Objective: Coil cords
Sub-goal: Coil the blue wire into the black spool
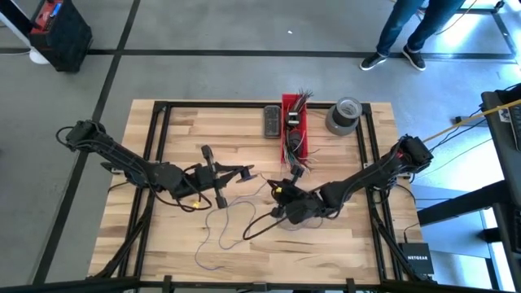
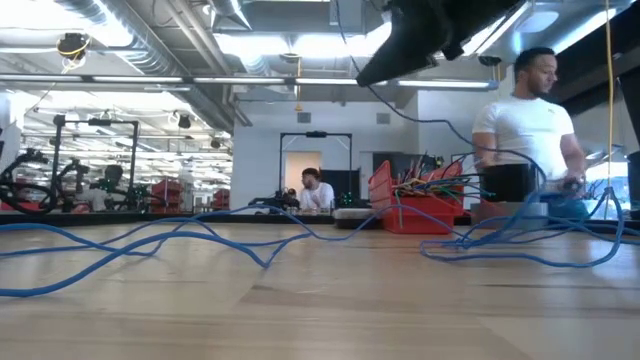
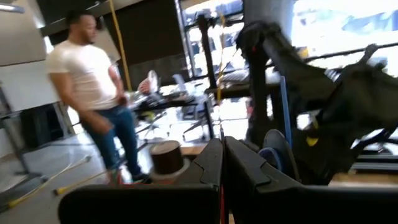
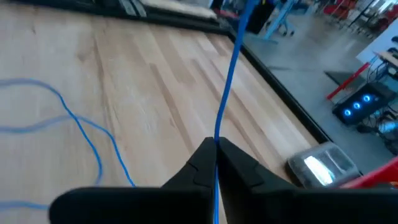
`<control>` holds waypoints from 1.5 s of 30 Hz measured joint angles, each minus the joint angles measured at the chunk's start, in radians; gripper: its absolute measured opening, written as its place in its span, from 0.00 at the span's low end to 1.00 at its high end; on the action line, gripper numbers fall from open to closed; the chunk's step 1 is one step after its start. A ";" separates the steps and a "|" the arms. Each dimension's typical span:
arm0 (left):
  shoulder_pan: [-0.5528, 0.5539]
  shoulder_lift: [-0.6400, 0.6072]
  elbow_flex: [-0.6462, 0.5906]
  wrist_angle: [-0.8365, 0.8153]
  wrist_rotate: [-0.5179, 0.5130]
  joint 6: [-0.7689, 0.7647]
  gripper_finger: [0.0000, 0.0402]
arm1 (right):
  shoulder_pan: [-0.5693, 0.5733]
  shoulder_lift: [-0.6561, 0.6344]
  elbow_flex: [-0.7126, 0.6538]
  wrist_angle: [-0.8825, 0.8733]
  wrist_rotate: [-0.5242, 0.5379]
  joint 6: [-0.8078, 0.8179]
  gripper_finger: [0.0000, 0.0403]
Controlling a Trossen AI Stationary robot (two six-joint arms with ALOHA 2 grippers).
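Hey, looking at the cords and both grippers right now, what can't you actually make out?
- High view: where each thin cord ends; too thin, tangled under the arms.
- Left wrist view: whether the left gripper pinches anything; blurred.
- Right wrist view: blue cord beyond the right gripper; leaves the frame.

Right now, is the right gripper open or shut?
Shut. In the right wrist view the right gripper's two dark fingers meet, pinching a thin blue cord between them.
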 joint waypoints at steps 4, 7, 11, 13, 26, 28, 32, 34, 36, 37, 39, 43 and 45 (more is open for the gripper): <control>0.007 0.000 0.000 0.040 0.069 -0.010 0.00 | -0.010 0.049 -0.008 0.157 0.006 -0.098 0.02; 0.019 0.000 0.000 0.049 0.125 -0.044 0.00 | -0.036 0.098 -0.008 0.290 -0.031 -0.160 0.01; 0.046 0.001 0.000 0.056 0.136 -0.063 0.00 | -0.068 0.144 0.006 0.416 -0.047 -0.221 0.03; 0.061 0.004 0.000 0.069 0.135 -0.068 0.00 | -0.080 0.154 0.032 0.425 -0.062 -0.228 0.02; 0.147 0.085 0.000 0.058 0.106 -0.068 0.00 | -0.089 0.163 0.183 0.379 -0.112 -0.359 0.01; 0.153 0.104 0.000 0.056 0.101 -0.070 0.00 | -0.089 0.163 0.205 0.342 -0.114 -0.363 0.01; 0.160 0.135 0.000 0.036 0.090 -0.074 0.00 | -0.089 0.163 0.254 0.257 -0.113 -0.363 0.01; 0.160 0.143 0.000 0.011 0.088 -0.084 0.00 | -0.089 0.163 0.270 0.218 -0.094 -0.365 0.01; 0.152 0.143 0.000 -0.011 0.087 -0.084 0.00 | -0.089 0.163 0.290 0.182 -0.076 -0.366 0.02; 0.148 0.143 0.000 -0.013 0.083 -0.080 0.00 | -0.089 0.163 0.300 0.169 -0.078 -0.366 0.02; 0.138 0.140 0.000 -0.013 0.069 -0.077 0.00 | -0.087 0.163 0.312 0.142 -0.079 -0.366 0.02; 0.117 0.119 0.000 0.000 0.057 -0.053 0.00 | -0.066 0.162 0.314 0.051 -0.102 -0.299 0.02; 0.107 0.100 0.000 0.014 0.051 -0.050 0.00 | -0.051 0.162 0.305 -0.003 -0.085 -0.248 0.02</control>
